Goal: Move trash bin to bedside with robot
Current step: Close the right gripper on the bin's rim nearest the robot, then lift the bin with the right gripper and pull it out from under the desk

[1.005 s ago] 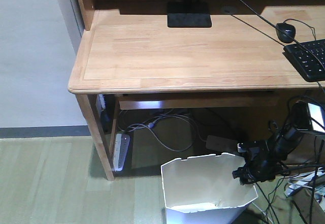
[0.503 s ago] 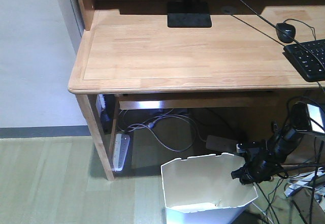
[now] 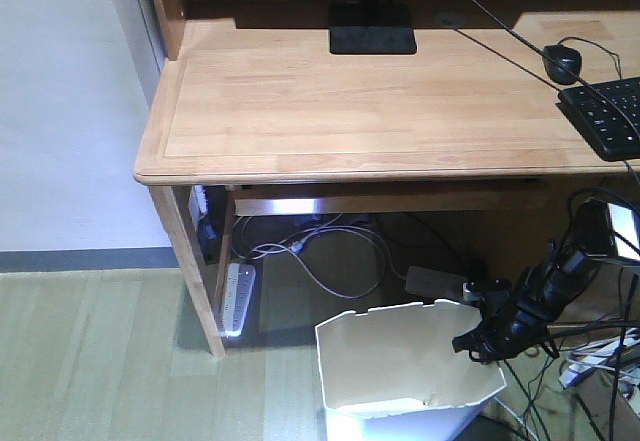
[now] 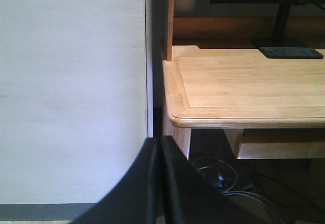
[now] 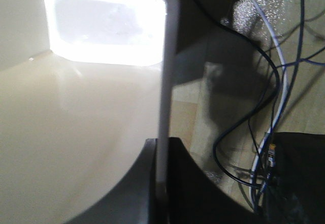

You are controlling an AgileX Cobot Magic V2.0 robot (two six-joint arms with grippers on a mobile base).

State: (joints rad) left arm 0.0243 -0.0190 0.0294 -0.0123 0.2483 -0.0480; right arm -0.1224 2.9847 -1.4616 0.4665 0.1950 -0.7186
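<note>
Under the wooden bench [image 3: 350,111], lower right, the right gripper [image 3: 478,346] has its jaws clamped on the rim of the trash bin [image 3: 390,361]. The bin has edged slightly left, so dragging seems to be starting. The left gripper [image 4: 160,183] has its jaws closed and empty.

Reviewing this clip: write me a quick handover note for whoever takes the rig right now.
Left gripper: shut, empty, facing the wall beside the desk.
Right gripper: shut on the trash bin at its rim.
Bin stands on the floor in front of the desk; no bed in view.
Done: bin gripped. Left: carry it to the bedside, release.
</note>
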